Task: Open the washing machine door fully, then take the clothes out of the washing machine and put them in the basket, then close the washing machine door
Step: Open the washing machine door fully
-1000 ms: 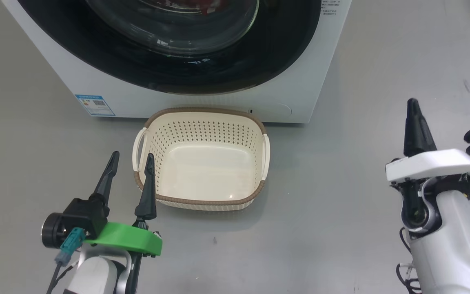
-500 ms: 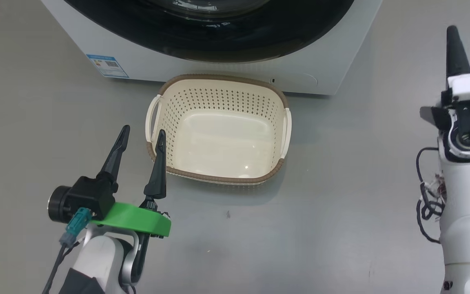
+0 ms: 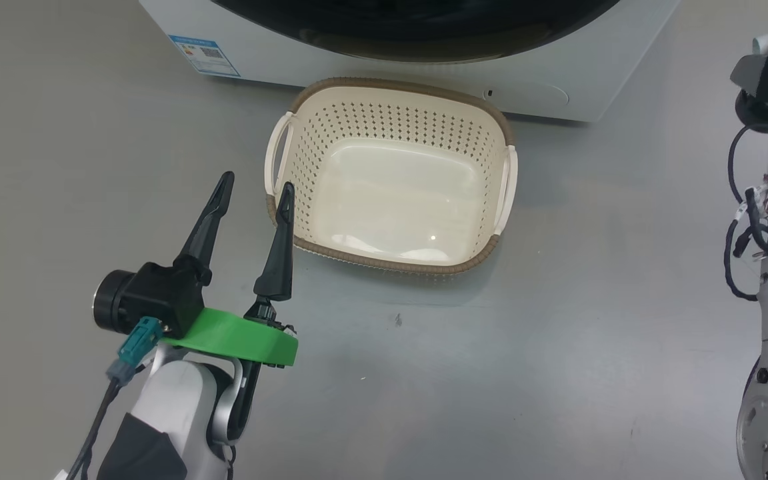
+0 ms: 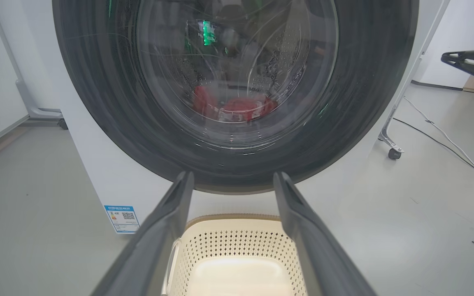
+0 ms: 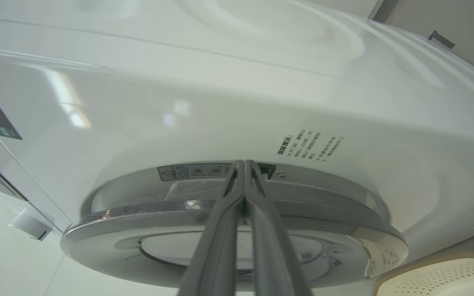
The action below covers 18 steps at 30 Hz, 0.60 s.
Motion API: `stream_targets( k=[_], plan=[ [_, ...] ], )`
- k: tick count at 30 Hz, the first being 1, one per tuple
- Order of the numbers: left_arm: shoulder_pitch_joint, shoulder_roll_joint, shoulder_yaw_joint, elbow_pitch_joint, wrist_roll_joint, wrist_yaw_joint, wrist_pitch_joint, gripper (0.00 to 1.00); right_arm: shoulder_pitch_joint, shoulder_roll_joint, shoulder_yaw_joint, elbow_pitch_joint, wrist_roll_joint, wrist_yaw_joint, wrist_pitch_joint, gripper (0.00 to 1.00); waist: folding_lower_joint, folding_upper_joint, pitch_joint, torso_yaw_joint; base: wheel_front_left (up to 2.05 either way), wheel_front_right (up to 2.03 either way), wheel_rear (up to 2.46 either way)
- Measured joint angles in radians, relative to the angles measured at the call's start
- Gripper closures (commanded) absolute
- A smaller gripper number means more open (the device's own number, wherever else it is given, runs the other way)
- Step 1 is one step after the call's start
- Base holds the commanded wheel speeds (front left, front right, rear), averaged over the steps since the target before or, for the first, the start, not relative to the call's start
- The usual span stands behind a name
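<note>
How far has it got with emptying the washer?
Nothing looks finished yet. The red clothes lie behind the glass of the washing machine door, and the basket is empty. In hand: the right end effector, shut, points its tips at the door's edge. The left end effector hangs open beside the basket. Remaining: opening, unloading, closing.

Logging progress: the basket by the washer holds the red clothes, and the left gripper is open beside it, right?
No. The head view shows the basket empty; the red clothes are inside the washer, seen through its door in the left wrist view. The left gripper is open beside it.
</note>
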Motion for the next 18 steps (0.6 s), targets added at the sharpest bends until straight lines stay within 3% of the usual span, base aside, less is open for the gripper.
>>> stream_targets(
  k=[18],
  plan=[
    [-0.031,-0.004,-0.046,0.003,-0.007,0.010,0.000,0.00,-0.184,-0.072,0.066,0.115,0.009,-0.027,0.177,1.00,0.0000,0.0000,0.039,0.056,0.00,0.00,0.00]
  ],
)
